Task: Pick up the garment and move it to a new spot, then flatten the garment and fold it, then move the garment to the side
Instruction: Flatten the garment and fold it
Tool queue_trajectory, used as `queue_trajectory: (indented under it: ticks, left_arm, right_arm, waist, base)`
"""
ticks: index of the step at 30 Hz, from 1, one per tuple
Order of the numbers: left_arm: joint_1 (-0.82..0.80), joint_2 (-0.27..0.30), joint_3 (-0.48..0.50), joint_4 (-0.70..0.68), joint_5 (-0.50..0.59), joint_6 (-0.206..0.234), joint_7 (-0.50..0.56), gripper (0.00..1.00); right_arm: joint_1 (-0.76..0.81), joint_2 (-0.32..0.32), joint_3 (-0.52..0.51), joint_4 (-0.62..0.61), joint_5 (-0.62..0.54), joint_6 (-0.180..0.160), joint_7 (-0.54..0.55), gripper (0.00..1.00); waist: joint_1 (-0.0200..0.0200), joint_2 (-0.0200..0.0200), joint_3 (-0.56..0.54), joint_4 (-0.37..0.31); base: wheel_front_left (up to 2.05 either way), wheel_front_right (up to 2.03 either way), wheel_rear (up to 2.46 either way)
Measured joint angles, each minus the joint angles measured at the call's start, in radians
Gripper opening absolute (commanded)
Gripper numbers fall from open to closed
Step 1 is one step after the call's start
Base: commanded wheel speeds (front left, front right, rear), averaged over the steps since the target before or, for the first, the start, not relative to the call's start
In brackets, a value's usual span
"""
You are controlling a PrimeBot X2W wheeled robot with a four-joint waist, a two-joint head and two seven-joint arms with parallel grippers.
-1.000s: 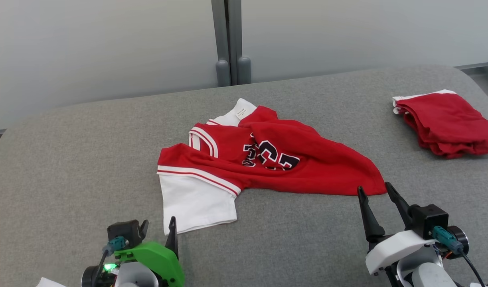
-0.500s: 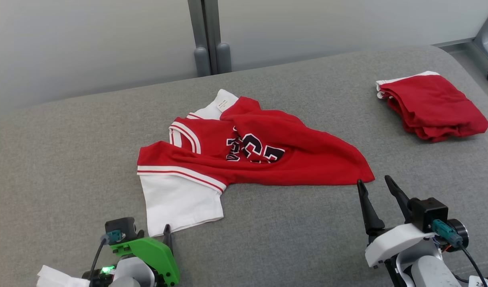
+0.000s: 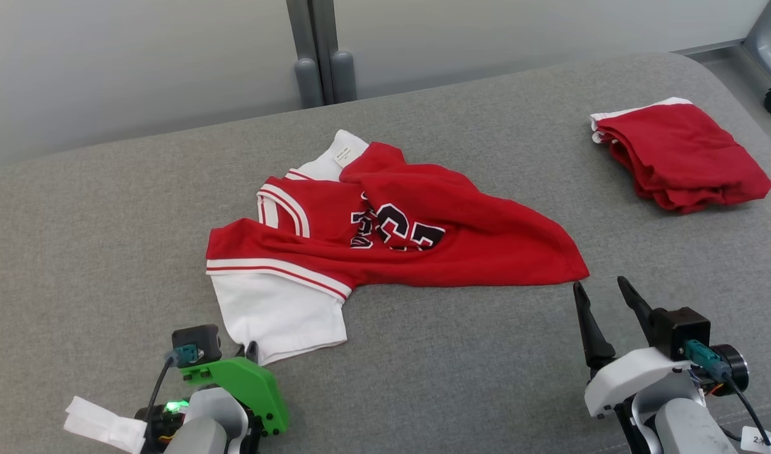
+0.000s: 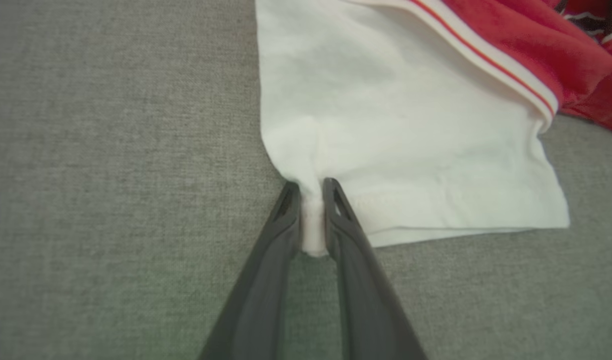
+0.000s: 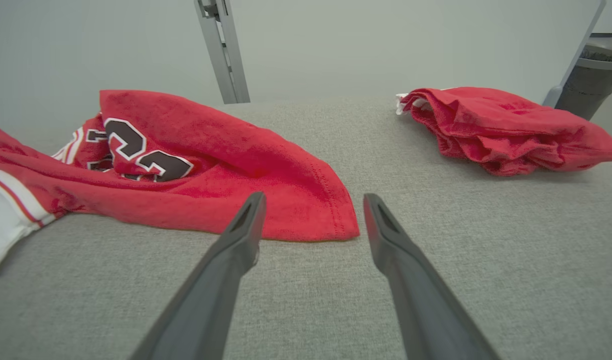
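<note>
1. In the left wrist view, the two long dark fingers (image 4: 283, 225) of the left gripper (image 4: 311, 184) are seen closed on a bunched fold at the lower left corner of a white sleeve, at the middle of the frame.
2. That sleeve belongs to a red and white knit jersey with dark numerals (image 4: 386, 125), which is spread across the upper right of the frame on a grey fabric-covered table (image 4: 110, 175).
3. In the head view, the jersey is found crumpled at the centre of the frame. Its white sleeve reaches toward the lower left, where the hem is met by a left fingertip.
4. The right gripper (image 3: 599, 284) is shown at the lower right with its fingers parted and nothing between them, just below the jersey's red corner.
5. A folded red cloth pile (image 3: 681, 154) is seen at the upper right, well apart from the jersey.
6. In the right wrist view, the right fingers are seen spread and empty. The jersey's red hem corner lies just beyond their tips at the middle of the frame.
</note>
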Motion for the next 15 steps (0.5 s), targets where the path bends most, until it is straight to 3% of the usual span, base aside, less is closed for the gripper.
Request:
queue_trajectory:
  ticks: [5, 15]
  left_arm:
    - [-0.009, -0.003, -0.012, -0.019, 0.0, 0.001, -0.028, 0.0]
    - [-0.018, -0.003, -0.017, -0.141, -0.002, 0.003, -0.069, 0.0]
  right_arm:
    - [-0.072, -0.001, -0.078, 0.108, -0.064, 0.0, 0.02, 1.0]
    - [-0.222, 0.0, -0.199, 0.29, -0.184, 0.0, 0.174, 1.0]
  waist:
    - [0.0, 0.0, 0.001, 0.015]
    - [0.0, 0.0, 0.007, 0.06]
  base:
    - [0.0, 0.0, 0.0]
    - [0.0, 0.0, 0.0]
